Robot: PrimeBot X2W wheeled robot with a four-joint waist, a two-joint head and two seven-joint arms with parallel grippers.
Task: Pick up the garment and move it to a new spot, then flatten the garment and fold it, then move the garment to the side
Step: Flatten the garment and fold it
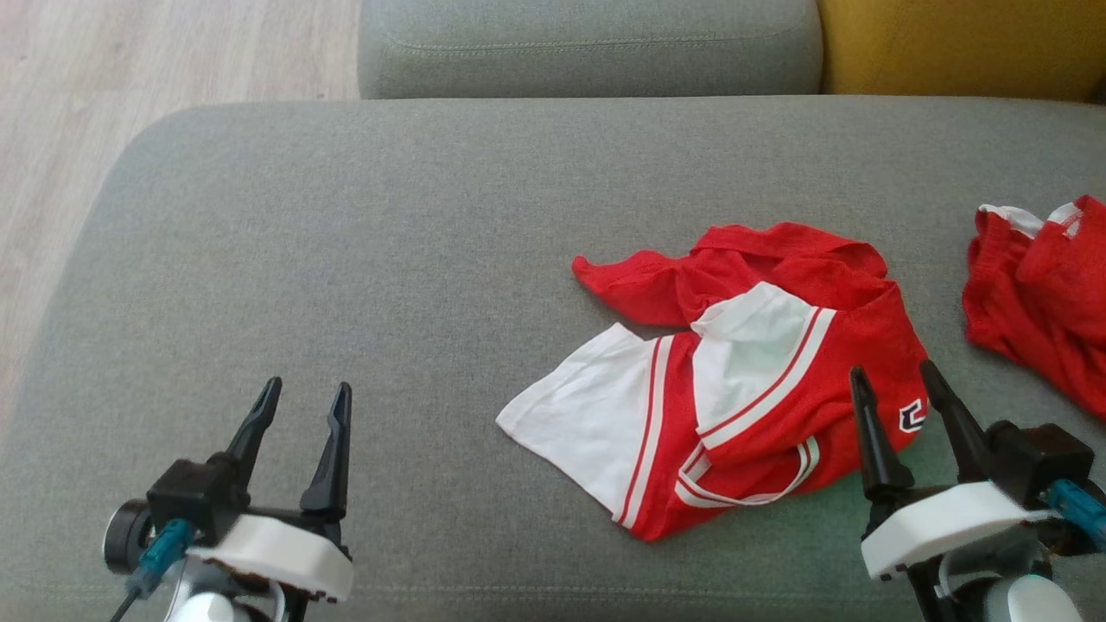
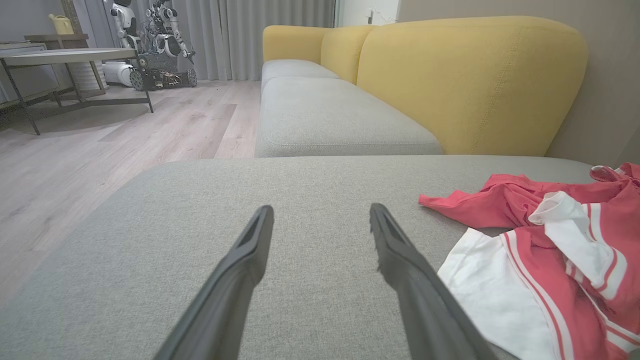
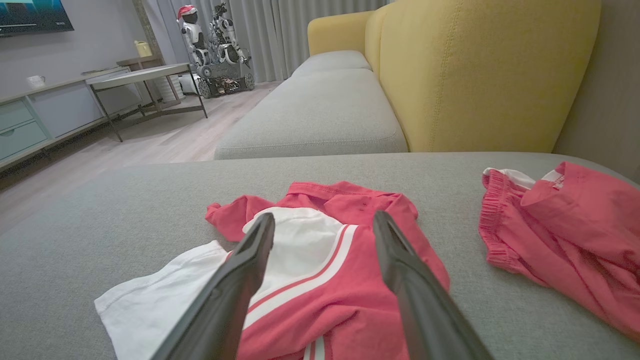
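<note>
here, a wide grey sofa seat (image 1: 346, 259) carries everything. a crumpled red and white garment (image 1: 760, 406) lies right of the seat's middle, toward the near edge. a second red garment (image 1: 1037, 302) sits apart at the right edge. the right pincer (image 1: 891, 369) hovers over the near right part of the red and white garment, fingers apart, holding nothing. the left pincer (image 1: 309, 384), also apart and empty, is over bare seat toward the near left corner. the pickup looks not yet begun; best to close on a raised fold, clear of the second piece.
</note>
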